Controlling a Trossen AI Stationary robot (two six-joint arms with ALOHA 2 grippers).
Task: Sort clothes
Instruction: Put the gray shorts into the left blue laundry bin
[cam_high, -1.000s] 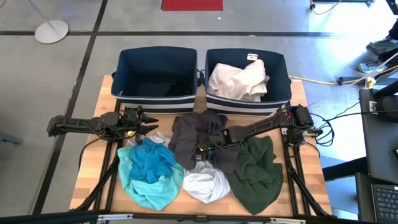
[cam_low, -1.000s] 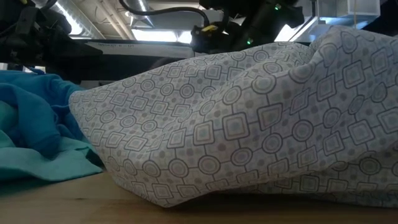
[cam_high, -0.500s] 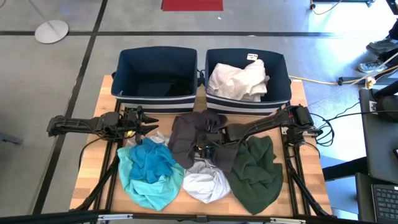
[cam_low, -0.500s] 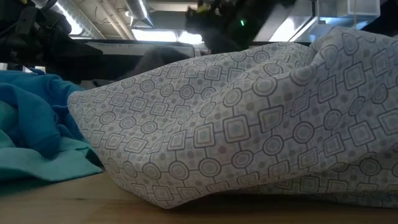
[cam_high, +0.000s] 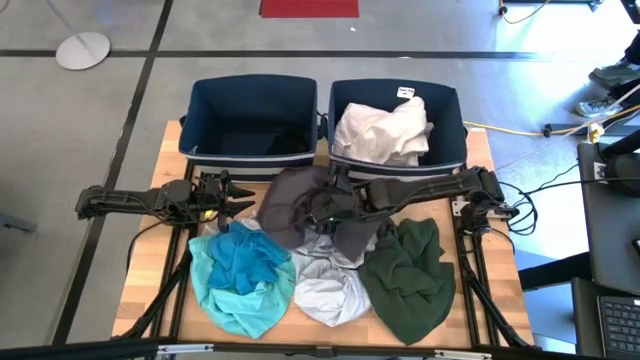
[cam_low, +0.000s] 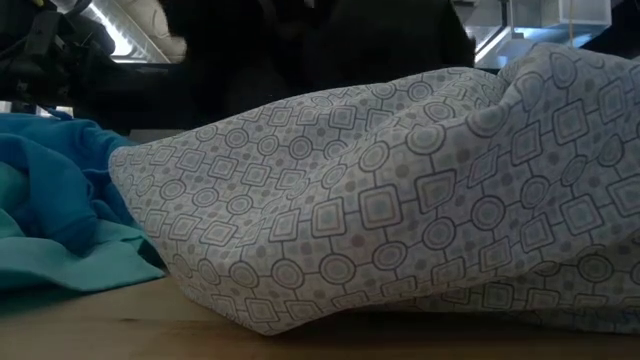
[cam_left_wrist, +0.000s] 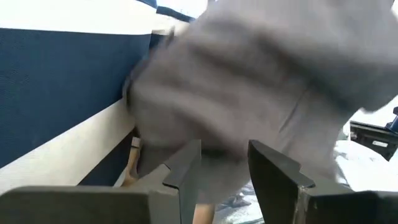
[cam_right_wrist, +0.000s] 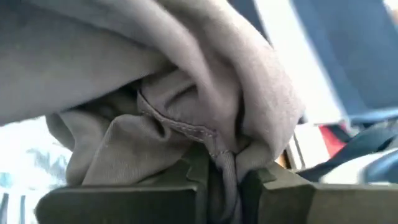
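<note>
My right gripper (cam_high: 326, 208) is shut on the dark grey garment (cam_high: 296, 205), raised over the table's middle in front of the bins. The garment fills the right wrist view (cam_right_wrist: 155, 74) and hangs just beyond my left gripper (cam_left_wrist: 224, 168). That gripper is open and empty at the table's left (cam_high: 234, 195). The turquoise garment (cam_high: 240, 275), the pale patterned garment (cam_high: 325, 292) and the dark green garment (cam_high: 408, 272) lie on the table's near half. A white garment (cam_high: 385, 125) lies in the right bin (cam_high: 450, 150). My right gripper pinches a bunched fold of the dark grey garment (cam_right_wrist: 225, 163) between its two fingers, several layers together, with a stitched hem beside them. The arm reaches in from the table's right. The garment drapes around and below the fingers; whether its lower part is clear of the other clothes, I cannot tell.
Two navy bins with white stripes stand along the far edge; the left bin (cam_high: 250, 150) holds nothing that shows. Its striped wall (cam_left_wrist: 62, 99) is close beside my left gripper. The pale patterned garment (cam_low: 380, 200) fills the low view.
My right gripper has risen and gone toward the far edge and the table's left, now shut on the dark grey garment. The garment, which lay spread on the table, is now gathered and drawn up toward the left bin.
</note>
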